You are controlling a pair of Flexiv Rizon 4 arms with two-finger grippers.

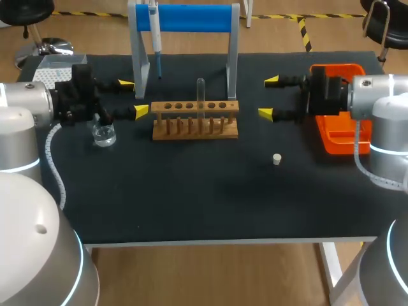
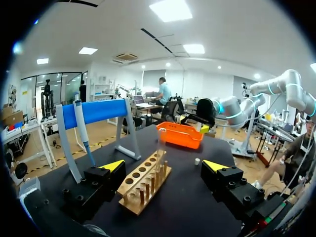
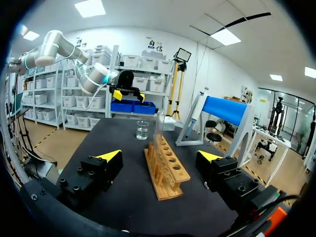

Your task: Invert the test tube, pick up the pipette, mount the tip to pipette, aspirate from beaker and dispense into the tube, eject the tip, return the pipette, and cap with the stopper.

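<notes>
While both arms hang level over the black surface [image 1: 191, 204], each faces the wooden rack [image 1: 194, 118] from its own side. The left end effector [image 1: 133, 97] sits just off the rack's left end, its yellow-tipped fingers wide apart and holding nothing. The right end effector [image 1: 268, 97] is a little further off on the other side, its fingers also spread and empty.

The test tube [image 1: 200, 95] stands upright in one of the rack's middle holes. I cannot tell from here which end is up. The pipette [image 1: 155, 32] hangs on the blue-barred stand [image 1: 191, 18] behind the rack, near the stand's left post. The beaker [image 1: 103, 134], a small clear glass, stands on the surface close by the left arm's wrist and off the rack's left end. The stopper [image 1: 276, 159], a small pale plug, lies alone on the surface to the front and right of the rack, well apart from it. An orange tray [image 1: 338, 145] lies under the right arm at the surface's right edge.
</notes>
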